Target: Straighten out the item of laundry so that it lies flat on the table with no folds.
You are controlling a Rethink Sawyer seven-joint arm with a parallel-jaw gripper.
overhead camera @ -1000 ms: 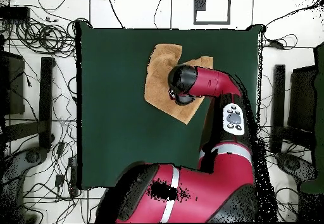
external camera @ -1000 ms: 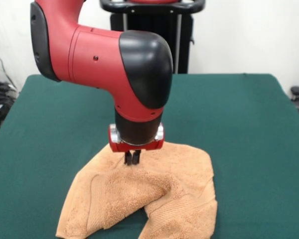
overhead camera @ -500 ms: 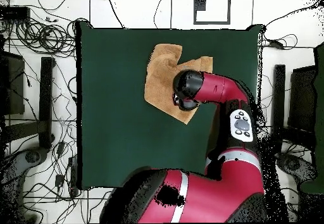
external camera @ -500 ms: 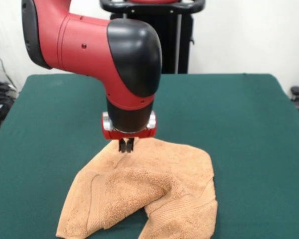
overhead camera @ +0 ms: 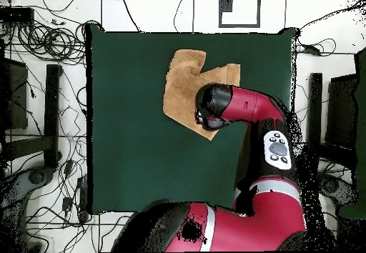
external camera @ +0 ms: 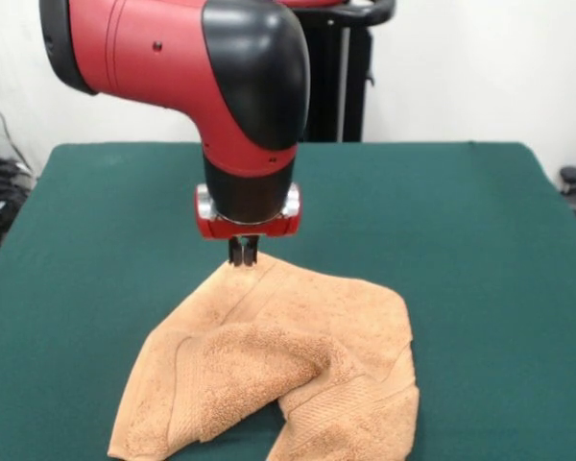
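The peach towel (external camera: 298, 365) lies crumpled near the front edge of the green table (external camera: 461, 240), its front part folded over into a thick ridge. My gripper (external camera: 242, 254) hangs over the towel's far corner, fingers together, and the corner lies flat beneath them. In the overhead view the towel (overhead camera: 182, 86) sits at the table's (overhead camera: 129, 121) top middle. There the black wrist covers the towel's lower right part and hides the gripper.
A black stand (external camera: 336, 67) rises behind the table's far edge. Cables (overhead camera: 43, 39) and dark equipment (overhead camera: 53, 107) lie on the floor around the table. The arm's red body (overhead camera: 264, 143) reaches over the table's lower right.
The gripper has risen and shifted back toward the far side, from the towel's middle to its far corner. That corner still lies flat on the table.
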